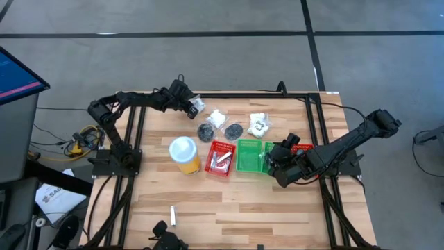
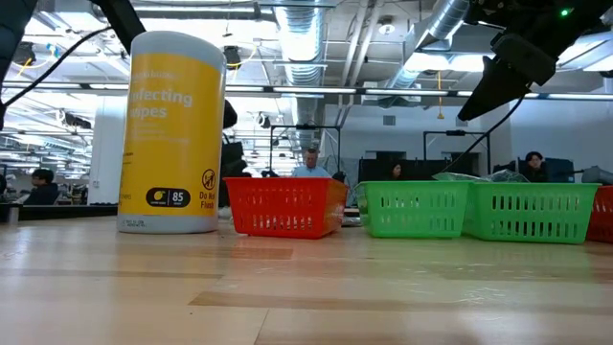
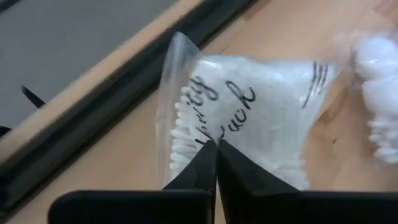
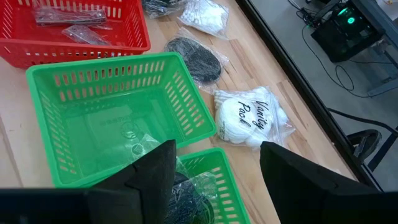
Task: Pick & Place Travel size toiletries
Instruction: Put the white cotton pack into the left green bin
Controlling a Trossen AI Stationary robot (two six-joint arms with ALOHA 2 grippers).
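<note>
My left gripper [image 1: 193,107] is at the table's far left, shut on a clear packet of white cotton swabs [image 3: 249,106] printed with black script. On the table beside it lie a white packet [image 1: 217,118], two dark grey discs [image 1: 206,130] [image 1: 234,130] and another white packet [image 1: 259,123]. My right gripper [image 4: 217,180] hangs open and empty over two green bins [image 4: 106,118] [image 4: 211,180]; the nearer one holds a bagged dark item. The red bin [image 1: 220,157] holds silvery tubes [image 4: 62,15]. One short tube [image 1: 173,215] lies near the front edge. My left gripper pinches the swab packet's near edge [image 3: 205,140] between its two shut fingers, which meet over the clear film. The packet stands out beyond the fingertips over the wooden table. Whether its far end rests on the table, I cannot tell.
A tall yellow canister with a white lid [image 1: 184,153] stands left of the red bin. Another red bin [image 1: 300,147] sits behind my right arm. The table's dark frame rail [image 3: 93,106] runs just past the left gripper. People sit in the room beyond [image 2: 311,163].
</note>
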